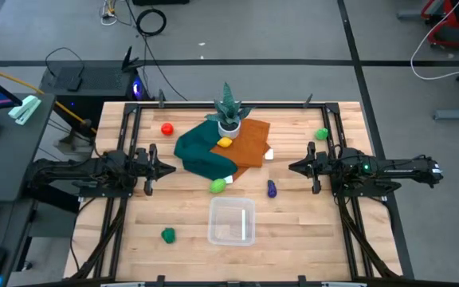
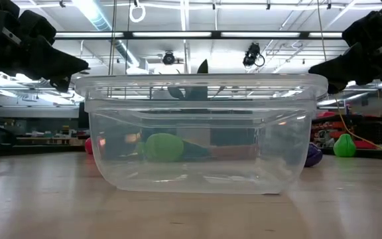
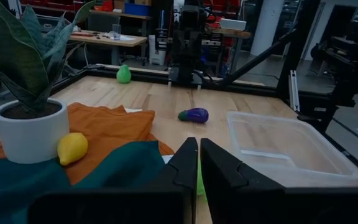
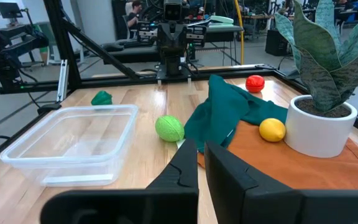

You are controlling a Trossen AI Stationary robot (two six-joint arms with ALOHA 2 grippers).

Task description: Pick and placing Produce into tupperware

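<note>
You have a clear colourless tub (image 1: 231,221) on the pale wood surface (image 1: 309,231), with teal cloth (image 1: 200,153) and orange cloth (image 1: 245,141) at twelve o'clock. The produce shows red (image 1: 167,128), yellow (image 1: 225,143), purple (image 1: 272,189) and green (image 1: 217,186). The plant (image 1: 229,104) is striped green in a white pot (image 1: 229,125).

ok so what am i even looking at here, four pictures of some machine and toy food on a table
It is one moment seen by four cameras. The overhead picture shows a wooden table with two dark robot arms. The left gripper and the right gripper are both shut, holding nothing, and face each other across the table. One picture is taken at table height, looking through the clear tub. The other two come from cameras on the wrists, looking out past each arm's own fingers.

On the table: the empty tub, a potted plant on teal and orange cloths, and toy produce. There is a red piece, a yellow one on the cloths, a purple one and three green ones spread around. The job is to put the produce in the tub; none is in yet.
</note>
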